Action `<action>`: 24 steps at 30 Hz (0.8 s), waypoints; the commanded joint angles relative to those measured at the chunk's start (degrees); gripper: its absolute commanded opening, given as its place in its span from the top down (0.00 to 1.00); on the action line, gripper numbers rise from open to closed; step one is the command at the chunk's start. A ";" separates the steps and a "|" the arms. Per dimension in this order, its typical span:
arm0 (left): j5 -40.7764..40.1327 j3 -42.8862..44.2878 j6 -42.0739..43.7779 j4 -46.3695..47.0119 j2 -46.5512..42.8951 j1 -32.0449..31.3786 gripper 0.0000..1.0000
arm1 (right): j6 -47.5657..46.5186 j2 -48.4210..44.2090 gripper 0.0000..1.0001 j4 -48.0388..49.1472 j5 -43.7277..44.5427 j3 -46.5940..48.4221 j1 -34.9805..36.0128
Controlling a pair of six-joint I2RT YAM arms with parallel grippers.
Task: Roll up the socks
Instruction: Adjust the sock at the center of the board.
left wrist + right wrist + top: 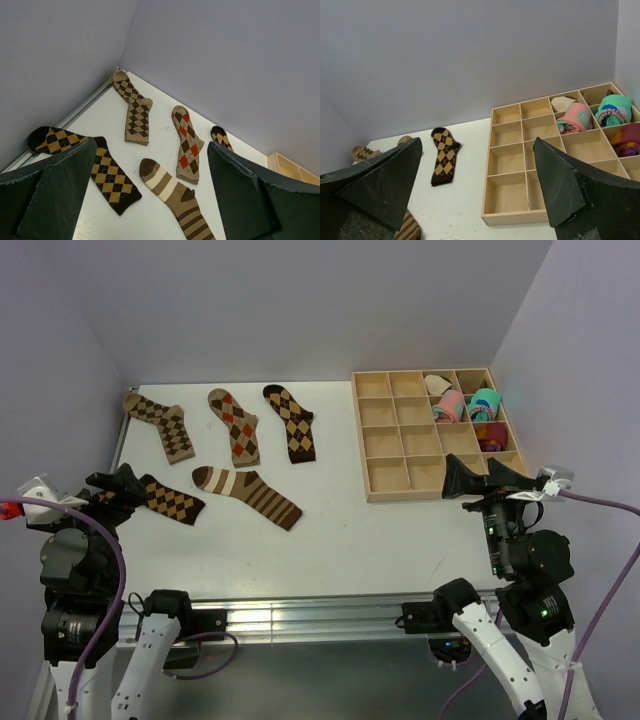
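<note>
Socks point(172, 192), five in all, lie flat and unrolled on the left half of the white table point(340, 540); by the look of it the rolling has not begun and all five are left to do; none touches another. The tan argyle sock point(158, 424) lies leftmost in the far row, its rounded toe toward the far-left corner and its long axis slanting to the near right; the tan sock with orange diamonds point(234, 428) and the dark brown argyle sock point(290, 422) lie beside it, each running roughly far to near with the toe at the far end; nearer the arms, the brown-and-cream striped sock point(246, 496) stretches on a diagonal, toe at the far left, cuff at the near right; the brown sock with gold diamonds point(172, 500) takes a like diagonal, its toe end below the left gripper point(112, 483) in the overhead view. That gripper hovers with jaws spread wide and nothing between them; the right gripper point(478, 474) gapes just as empty by the near-right corner of the wooden compartment tray point(405, 496), well apart from the socks. A pink rolled bundle point(448, 406) and a teal rolled bundle point(485, 400) sit in the tray's far-right compartments.
</note>
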 commanded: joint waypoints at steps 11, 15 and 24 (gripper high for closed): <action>8.10 -2.82 -2.60 2.03 5.43 -0.56 0.01 | 2.55 8.02 0.00 2.58 -15.23 0.26 0.46; 14.06 -3.96 -5.50 1.50 11.92 -0.65 0.00 | 5.28 15.92 0.00 4.51 -28.21 0.79 0.46; 25.77 -4.93 -11.38 5.18 27.04 -0.74 0.01 | -1.21 47.99 0.01 6.02 -33.89 9.30 7.21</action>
